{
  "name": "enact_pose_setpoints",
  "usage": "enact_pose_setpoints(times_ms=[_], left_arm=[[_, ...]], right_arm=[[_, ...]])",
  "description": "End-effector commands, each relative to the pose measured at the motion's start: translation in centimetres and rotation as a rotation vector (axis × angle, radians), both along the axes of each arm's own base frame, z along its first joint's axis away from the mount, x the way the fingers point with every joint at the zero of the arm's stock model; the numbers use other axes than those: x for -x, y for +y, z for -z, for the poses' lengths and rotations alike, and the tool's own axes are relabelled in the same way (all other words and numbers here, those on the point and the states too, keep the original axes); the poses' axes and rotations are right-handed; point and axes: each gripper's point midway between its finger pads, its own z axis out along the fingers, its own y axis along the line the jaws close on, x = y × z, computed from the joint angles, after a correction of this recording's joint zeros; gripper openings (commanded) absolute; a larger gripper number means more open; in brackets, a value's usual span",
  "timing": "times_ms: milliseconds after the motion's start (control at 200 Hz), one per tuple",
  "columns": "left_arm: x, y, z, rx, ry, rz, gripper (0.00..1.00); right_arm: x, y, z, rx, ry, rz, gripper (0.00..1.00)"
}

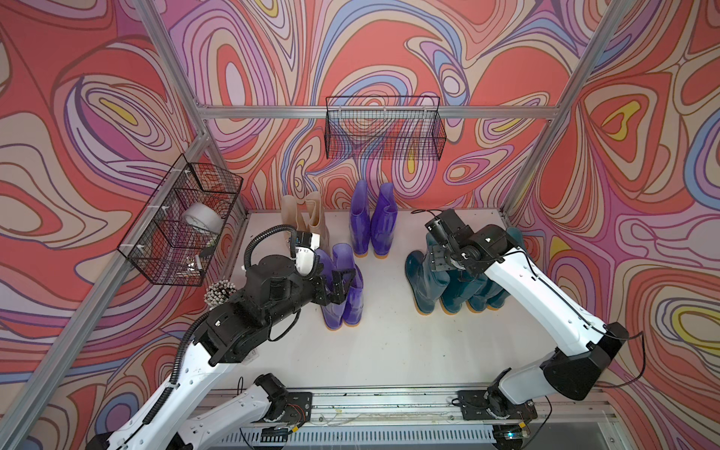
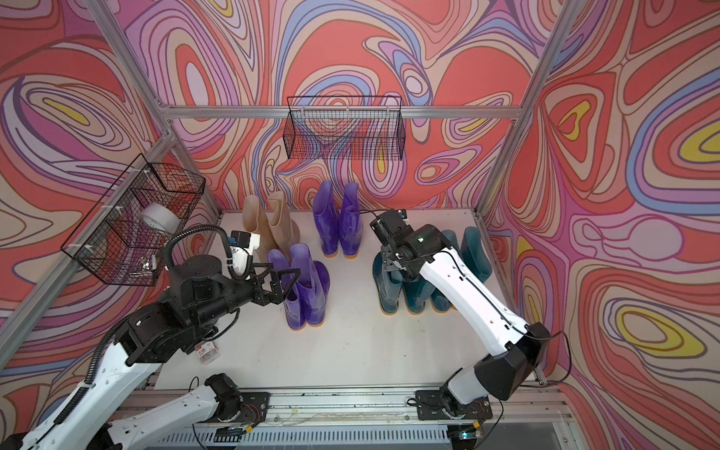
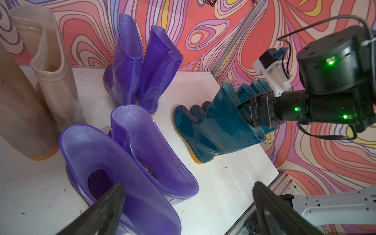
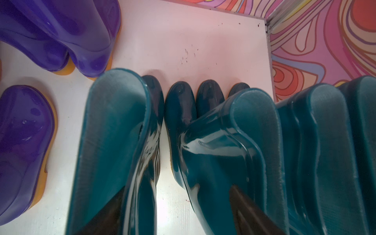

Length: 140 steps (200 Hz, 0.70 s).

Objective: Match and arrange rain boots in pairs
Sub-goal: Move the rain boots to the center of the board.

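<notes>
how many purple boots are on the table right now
4. Two purple boots stand at the back beside the beige pair; two more stand nearer the front, at the left gripper. None looks hidden.

readable text: none | white tag (image 2: 206,352) under left arm (image 2: 187,296): print too small to read

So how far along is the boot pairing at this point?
Looks nearly done. Done: the beige pair, back purple pair and front purple pair each stand side by side. In hand: the right gripper, fingers spread, is at the tops of the teal boots, four in one row; the left gripper hangs open by the front purple pair. Left: possibly splitting the teal row into two distinct pairs.
</notes>
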Motion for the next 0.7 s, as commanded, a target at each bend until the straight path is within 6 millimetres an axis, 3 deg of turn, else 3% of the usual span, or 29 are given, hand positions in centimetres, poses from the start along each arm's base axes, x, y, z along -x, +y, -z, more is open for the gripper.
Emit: enact_pose_setpoints(times_ms=[0,290,446,696], left_arm=[[-0.1,0.1,-0.2,0.008,-0.017,-0.003,1.0],[-0.3,-0.2,-0.1,0.002,-0.018,0.006,1.0],[-0.4,-0.3,0.1,0.0,-0.015,0.008,1.0],[-0.5,-0.8,0.3,0.005,-0.001,0.023,1.0]], right_arm=[[-0.2,-1.9,-0.6,0.006,-0.047,0.084,0.78],[0.4,-2.1,-1.2,-0.01,-0.055,0.082,0.76],[1.0,-4.1,-2.3,0.066,-0.087,0.142,0.76],[1.4,-4.0,-0.9,0.047,-0.056,0.132,0.77]])
